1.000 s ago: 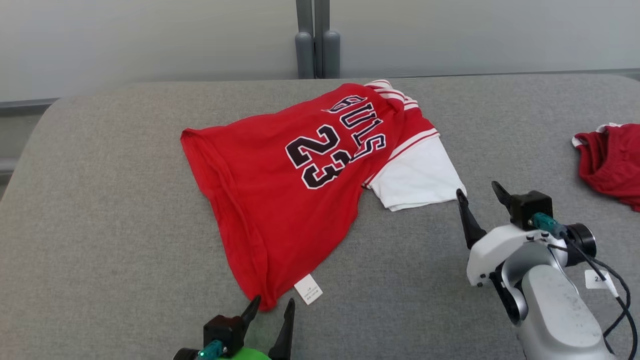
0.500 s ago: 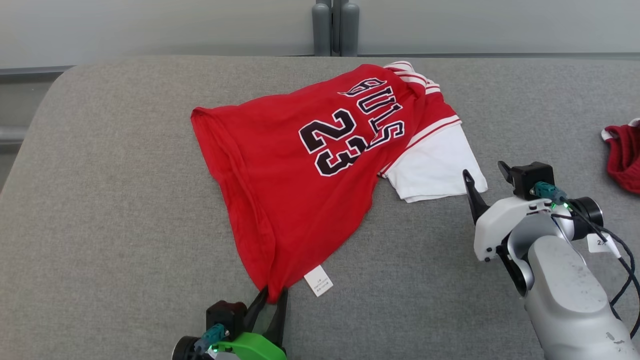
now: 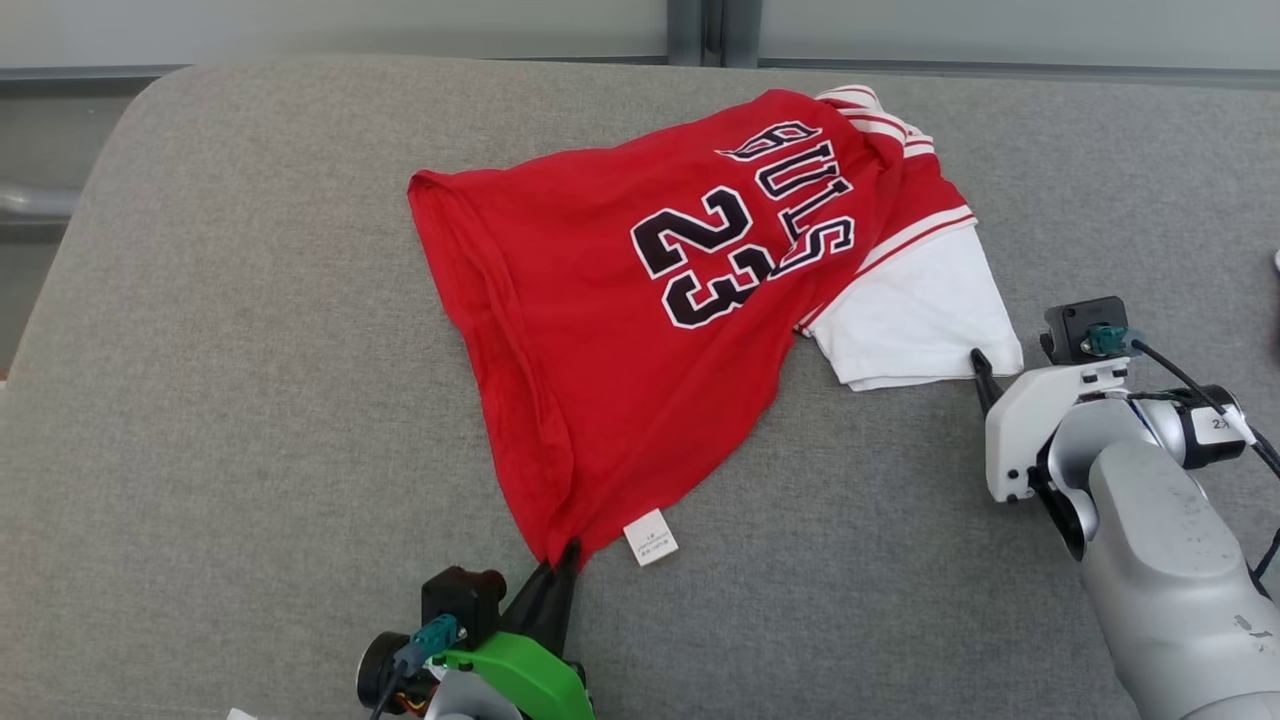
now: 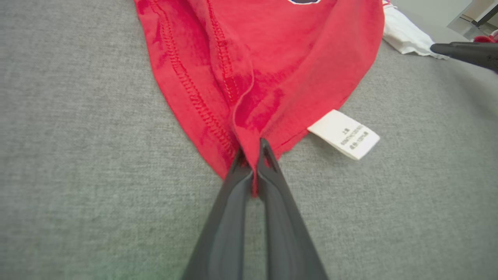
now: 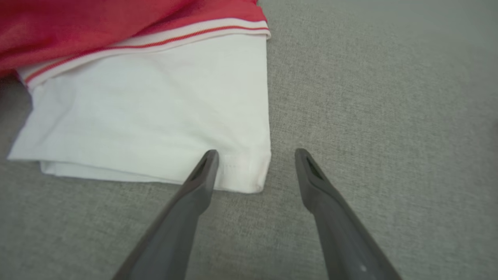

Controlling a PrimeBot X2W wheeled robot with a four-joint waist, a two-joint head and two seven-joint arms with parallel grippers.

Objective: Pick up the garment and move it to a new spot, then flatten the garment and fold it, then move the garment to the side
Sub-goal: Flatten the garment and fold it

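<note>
The garment (image 3: 600,330) is a red jersey with black "23" lettering and a white sleeve (image 3: 915,320), lying partly spread on the grey surface. My left gripper (image 3: 562,565) is at its near hem corner, shut on the red fabric; the left wrist view shows the hem (image 4: 249,109) pinched between the closed fingertips of that gripper (image 4: 253,153). My right gripper (image 3: 1005,358) sits at the white sleeve's near corner. In the right wrist view this gripper (image 5: 256,153) is open, one finger over the sleeve (image 5: 148,112) hem, the other over bare surface.
A white care label (image 3: 650,537) sticks out of the hem beside my left gripper. The grey padded surface (image 3: 230,400) extends wide to the left and in front. Its far edge meets a wall rail (image 3: 400,68). A bit of another red cloth (image 4: 484,39) lies far right.
My left gripper closed on the jersey's near hem corner. My right gripper moved down to the white sleeve's corner, still open. The head camera tilted, shifting the whole picture.
</note>
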